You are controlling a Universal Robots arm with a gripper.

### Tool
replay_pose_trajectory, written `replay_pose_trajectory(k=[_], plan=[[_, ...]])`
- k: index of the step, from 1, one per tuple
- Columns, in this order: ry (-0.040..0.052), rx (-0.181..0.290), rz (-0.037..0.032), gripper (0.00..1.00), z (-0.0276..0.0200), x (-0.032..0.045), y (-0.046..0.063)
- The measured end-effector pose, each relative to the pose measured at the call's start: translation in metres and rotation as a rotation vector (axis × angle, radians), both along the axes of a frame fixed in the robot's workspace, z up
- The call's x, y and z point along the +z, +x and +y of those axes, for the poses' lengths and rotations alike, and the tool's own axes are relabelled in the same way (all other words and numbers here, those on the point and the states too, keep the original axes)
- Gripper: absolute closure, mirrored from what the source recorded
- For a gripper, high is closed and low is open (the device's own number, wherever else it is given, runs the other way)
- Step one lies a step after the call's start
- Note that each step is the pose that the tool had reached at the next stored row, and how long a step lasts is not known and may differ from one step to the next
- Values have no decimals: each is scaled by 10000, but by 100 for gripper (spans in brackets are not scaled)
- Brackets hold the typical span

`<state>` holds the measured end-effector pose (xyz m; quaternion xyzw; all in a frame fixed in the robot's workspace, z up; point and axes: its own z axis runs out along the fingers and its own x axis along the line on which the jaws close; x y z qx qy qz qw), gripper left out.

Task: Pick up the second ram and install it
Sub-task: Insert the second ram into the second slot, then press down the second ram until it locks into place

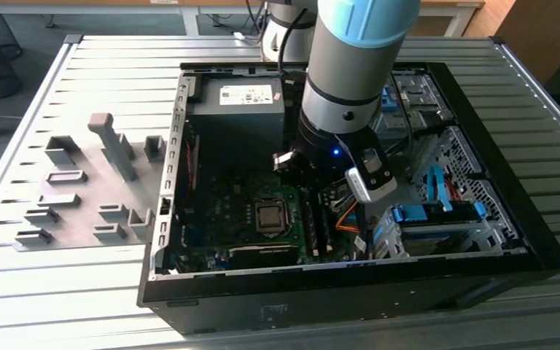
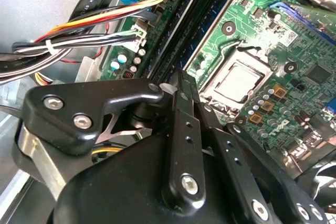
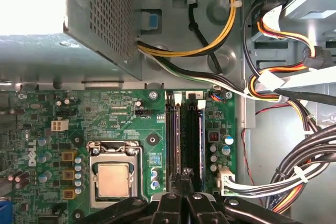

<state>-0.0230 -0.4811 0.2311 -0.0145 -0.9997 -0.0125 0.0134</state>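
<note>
Down inside the open black computer case [image 1: 358, 299], the hand [image 3: 184, 179] is narrow: in both wrist views its black metal fingers [image 2: 184, 108] lie almost touching, tips right over the long black memory slots [image 3: 176, 135]. Nothing is pinched between them. A thin blue-green edge, which looks like the second ram [image 2: 212, 22], stands on its long edge in one of those slots just ahead of the fingertips. In the first wrist view it shows as a narrow bluish line [image 3: 201, 135] along the outer slot. It is seen edge-on, so its chips and label are hidden.

Beside the slots the green motherboard [image 3: 121, 114] carries a square, dull silver processor [image 3: 113, 179] in a metal frame. Bundled glossy cables [image 3: 294, 182] in yellow, orange, black and white run close by. In the exterior view the grey-and-blue arm [image 1: 348, 80] reaches into the case, which rests on a ribbed metal surface [image 1: 66, 292]. Matte grey plastic holder blocks [image 1: 85, 197] stand at the exterior view's left.
</note>
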Motion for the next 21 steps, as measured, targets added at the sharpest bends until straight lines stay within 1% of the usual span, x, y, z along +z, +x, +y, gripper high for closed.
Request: replay_pose_trajectory(k=[5,8,17,21], plan=[[-13,1,0,89,0,-73,1],[-14,0,0,89,0,-83,0],[-18,0,6,89,-1,-148,0],[-18,0,7,89,0,-153,0]])
